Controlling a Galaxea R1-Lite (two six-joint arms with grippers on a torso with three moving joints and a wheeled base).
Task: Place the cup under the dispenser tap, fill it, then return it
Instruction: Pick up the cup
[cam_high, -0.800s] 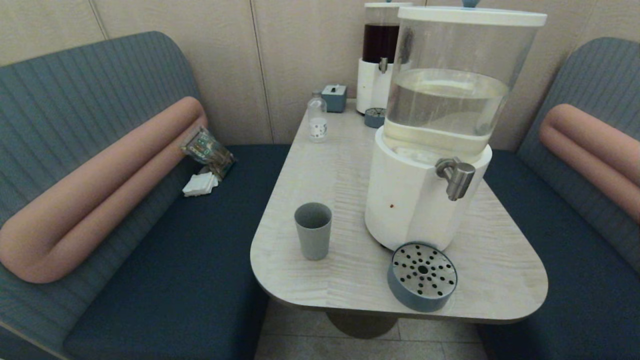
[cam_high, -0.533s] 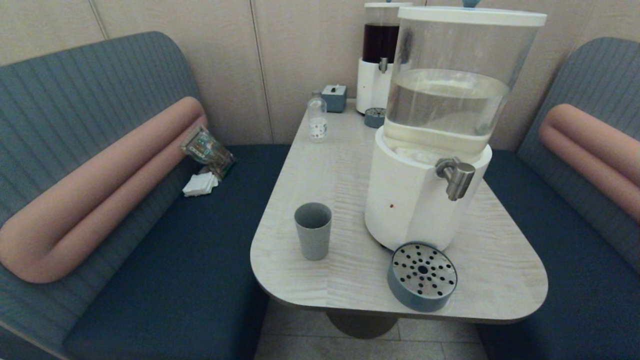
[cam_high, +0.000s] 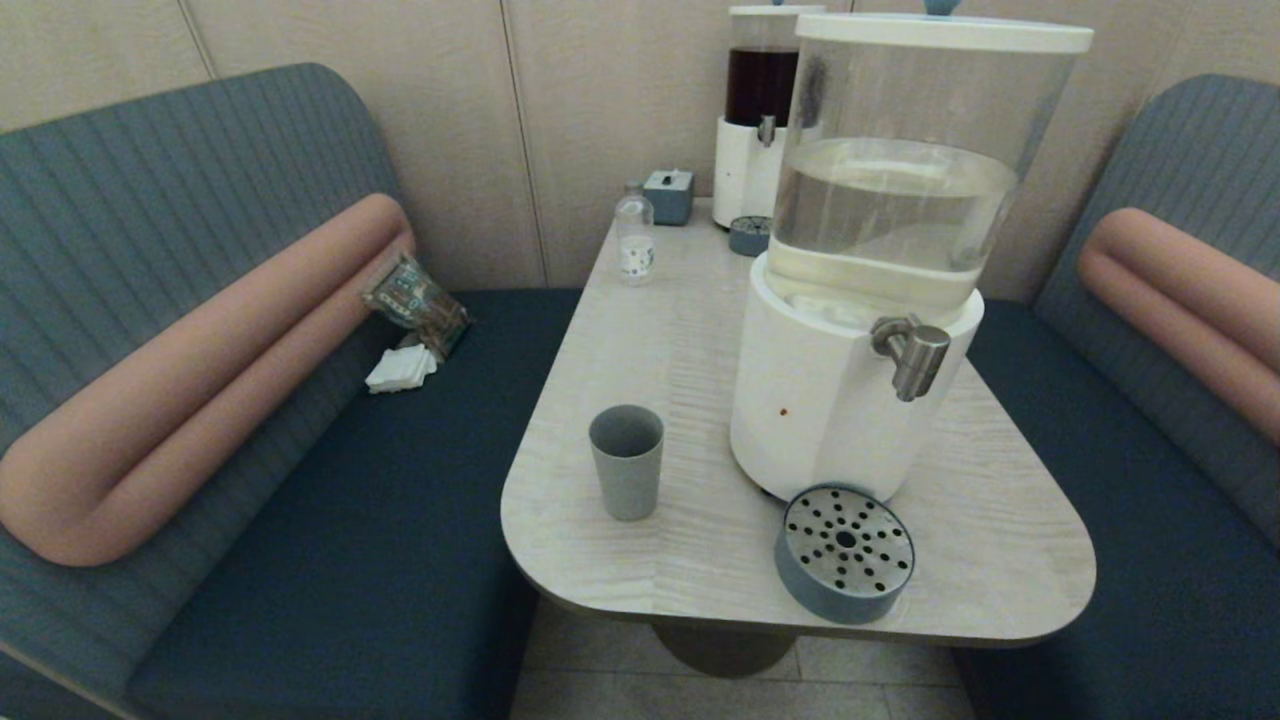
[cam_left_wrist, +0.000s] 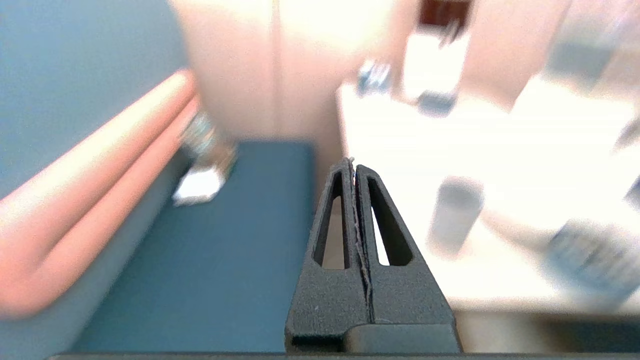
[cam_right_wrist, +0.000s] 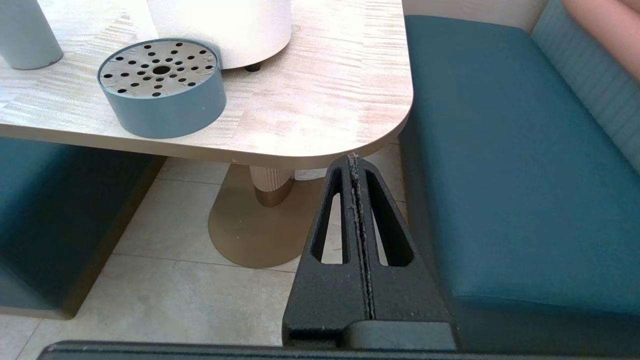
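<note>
While both grippers (cam_left_wrist: 354, 167) (cam_right_wrist: 354, 162) sit closed and empty, I'd pinch the light, stiff cup (cam_high: 626, 460) near the table's (cam_high: 960, 560) front-left edge at mid-wall.

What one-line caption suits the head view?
Grey-blue cup stands on the table, left of the dispenser tap and drip tray.

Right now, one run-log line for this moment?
stage: pre-grasp | cup: upright, table, untouched | tap: nothing under | left gripper: shut, empty | right gripper: shut, empty
</note>
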